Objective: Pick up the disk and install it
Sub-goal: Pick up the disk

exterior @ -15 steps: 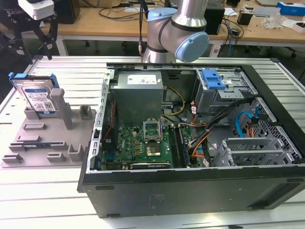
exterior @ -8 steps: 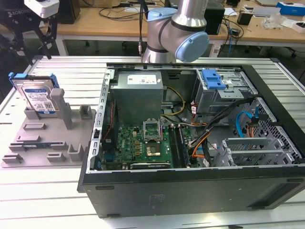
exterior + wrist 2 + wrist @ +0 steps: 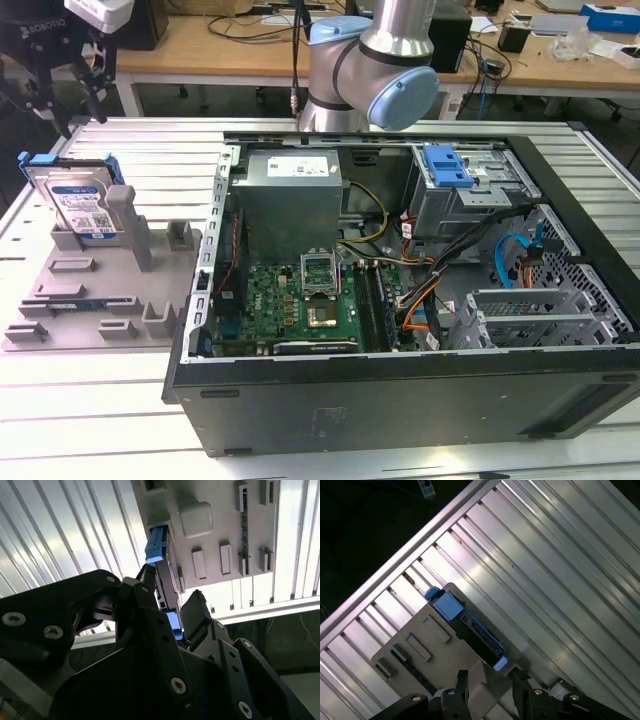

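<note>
The disk (image 3: pixel 80 205), a silver drive with a white-and-blue label in a blue carrier frame, stands on edge in a slot of the grey holder block (image 3: pixel 100 300) at the exterior view's left. My gripper (image 3: pixel 68 95) hangs open in the air above it, touching nothing. In the second wrist view the disk (image 3: pixel 162 575) appears edge-on beyond the open gripper (image 3: pixel 172 602). The first wrist view has the disk (image 3: pixel 470 625) on the holder block (image 3: pixel 435 645) just past the spread gripper (image 3: pixel 489 680).
An open computer case (image 3: pixel 400 400) lies to the exterior view's right of the holder. It contains a grey power supply box (image 3: pixel 290 195), a motherboard (image 3: pixel 300 300), loose cables and a drive cage (image 3: pixel 470 200) with a blue bracket (image 3: pixel 447 165). The ribbed metal table (image 3: pixel 150 150) carries everything.
</note>
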Available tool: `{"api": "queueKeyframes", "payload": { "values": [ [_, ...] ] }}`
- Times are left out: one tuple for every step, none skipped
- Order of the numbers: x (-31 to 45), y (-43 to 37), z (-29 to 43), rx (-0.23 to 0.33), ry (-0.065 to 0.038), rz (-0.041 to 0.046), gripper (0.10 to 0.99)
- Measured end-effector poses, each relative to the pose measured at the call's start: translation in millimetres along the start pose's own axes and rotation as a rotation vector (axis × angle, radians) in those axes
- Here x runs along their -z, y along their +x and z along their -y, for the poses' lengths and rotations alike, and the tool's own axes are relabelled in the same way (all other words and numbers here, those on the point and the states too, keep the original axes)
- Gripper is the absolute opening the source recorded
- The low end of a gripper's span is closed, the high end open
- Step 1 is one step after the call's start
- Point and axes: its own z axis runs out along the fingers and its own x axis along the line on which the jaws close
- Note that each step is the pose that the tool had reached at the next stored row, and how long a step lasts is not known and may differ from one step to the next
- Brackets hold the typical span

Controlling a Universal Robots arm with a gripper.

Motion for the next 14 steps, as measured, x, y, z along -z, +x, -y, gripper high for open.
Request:
{"api": "queueKeyframes", "payload": {
  "values": [
    [-0.1, 0.0, 0.0, 0.017, 0.000, -0.0008, 0.482],
    [-0.2, 0.0, 0.0, 0.041, -0.001, -0.0019, 0.482],
    [-0.3, 0.0, 0.0, 0.059, -0.001, -0.0027, 0.482],
    [-0.5, 0.0, 0.0, 0.095, -0.001, -0.0044, 0.482],
    [-0.7, 0.0, 0.1, 0.125, -0.002, -0.0058, 0.482],
    [-0.8, 0.0, 0.1, 0.168, -0.002, -0.0081, 0.482],
    [-0.8, 0.0, 0.1, 0.186, -0.002, -0.0100, 0.482],
    [-0.8, 0.0, 0.1, 0.206, -0.001, -0.0126, 0.482],
    [-0.8, 0.0, 0.1, 0.230, 0.001, -0.0158, 0.482],
    [-0.8, 0.0, 0.1, 0.248, 0.002, -0.0182, 0.482],
    [-0.8, 0.0, 0.0, 0.283, 0.003, -0.0230, 0.482],
    [-0.8, 0.0, 0.1, 0.300, 0.004, -0.0254, 0.482],
    [-0.8, 0.0, 0.0, 0.318, 0.005, -0.0278, 0.482],
    [-0.8, 0.0, 0.0, 0.345, 0.007, -0.0316, 0.482]
  ]
}}
